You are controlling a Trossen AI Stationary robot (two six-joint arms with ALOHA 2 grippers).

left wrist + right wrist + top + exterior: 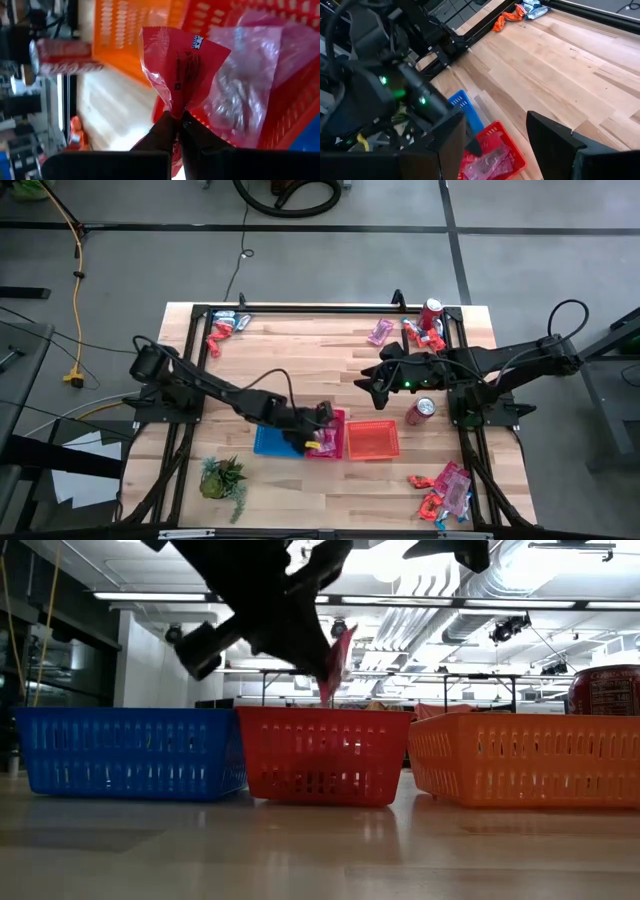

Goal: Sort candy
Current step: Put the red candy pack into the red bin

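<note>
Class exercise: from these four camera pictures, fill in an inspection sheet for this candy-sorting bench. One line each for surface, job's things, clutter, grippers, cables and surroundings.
Surface: pale wooden plank table inside a black frame.
Job's things: blue plastic basket, red plastic basket and orange plastic basket in a row; crinkly candy packets in heaps at the corners.
Clutter: two red soda cans; small green potted plant.
Grippers: left gripper shut on a red crinkly packet above the red basket; right gripper open, over mid-table.
Cables: yellow cord on the floor.
Surroundings: grey floor; ceiling lights and ducts behind.
</note>
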